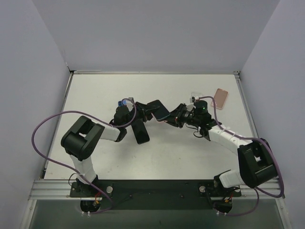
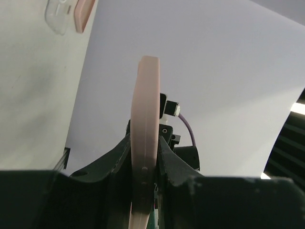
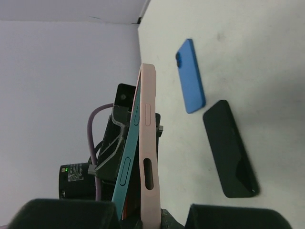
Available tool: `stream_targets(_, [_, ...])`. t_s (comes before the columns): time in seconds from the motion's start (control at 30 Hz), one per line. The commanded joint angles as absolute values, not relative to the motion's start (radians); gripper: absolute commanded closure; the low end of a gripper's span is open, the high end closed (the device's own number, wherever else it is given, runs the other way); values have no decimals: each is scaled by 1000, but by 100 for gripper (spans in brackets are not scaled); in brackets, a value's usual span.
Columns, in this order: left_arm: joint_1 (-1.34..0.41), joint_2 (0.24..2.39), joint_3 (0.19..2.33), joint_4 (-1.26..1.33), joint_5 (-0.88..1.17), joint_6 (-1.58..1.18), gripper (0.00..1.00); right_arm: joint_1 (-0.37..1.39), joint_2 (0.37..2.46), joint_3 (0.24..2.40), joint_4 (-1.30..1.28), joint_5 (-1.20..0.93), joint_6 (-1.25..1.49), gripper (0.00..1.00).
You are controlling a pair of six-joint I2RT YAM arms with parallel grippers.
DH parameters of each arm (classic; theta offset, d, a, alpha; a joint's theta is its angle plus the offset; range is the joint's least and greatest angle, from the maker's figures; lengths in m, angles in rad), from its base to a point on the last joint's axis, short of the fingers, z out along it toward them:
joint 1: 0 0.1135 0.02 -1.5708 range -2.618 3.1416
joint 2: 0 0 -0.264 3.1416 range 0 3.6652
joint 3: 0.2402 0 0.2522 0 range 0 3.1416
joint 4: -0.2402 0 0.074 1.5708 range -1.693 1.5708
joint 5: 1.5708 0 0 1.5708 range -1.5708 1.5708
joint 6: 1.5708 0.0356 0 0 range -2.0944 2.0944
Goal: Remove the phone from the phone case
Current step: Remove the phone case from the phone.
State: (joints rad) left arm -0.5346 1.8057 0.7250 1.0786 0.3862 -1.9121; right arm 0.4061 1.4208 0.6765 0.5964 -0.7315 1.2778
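The left fingers (image 2: 114,164) clamp a slim pale pink phone case (image 2: 145,105) above the white tabletop (image 1: 167,155). The right fingers (image 3: 224,217) grip its other end, a teal phone (image 3: 126,168) partly out.

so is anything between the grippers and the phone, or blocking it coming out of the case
Nothing visible does. The left gripper and right gripper are both closed on the pink phone case, with the teal phone parted from it along one edge. The blue phone and black phone lie apart on the table.
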Motion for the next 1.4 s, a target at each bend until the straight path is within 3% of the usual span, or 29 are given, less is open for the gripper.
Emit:
stream_targets(0.0, [-680,1793,723,1666,741,-1896,70,413,1370,624,379,-625,1072,100])
stream_targets(0.13, [-703,1787,713,1666,782,-1871,56,379,1280,617,253,-558,991,100])
stream_targets(0.17, [-704,1786,707,1663,790,-1865,46,373,1263,618,209,-545,962,100])
stream_targets(0.27, [-706,1793,684,1651,807,-1849,38,345,1218,632,141,-526,917,100])
stream_targets(0.83, [-706,1810,672,1571,839,-1792,34,230,1115,578,91,-468,838,100])
stream_targets(1.03, [-704,1746,724,1288,871,-1598,34,222,1112,584,72,-474,785,100])
stream_targets(1.23, [-704,1657,883,531,747,-1197,25,273,1134,606,26,-448,700,100])
stream_targets(1.37, [-704,1687,1034,217,654,-1045,23,359,1166,635,-23,-344,647,100])
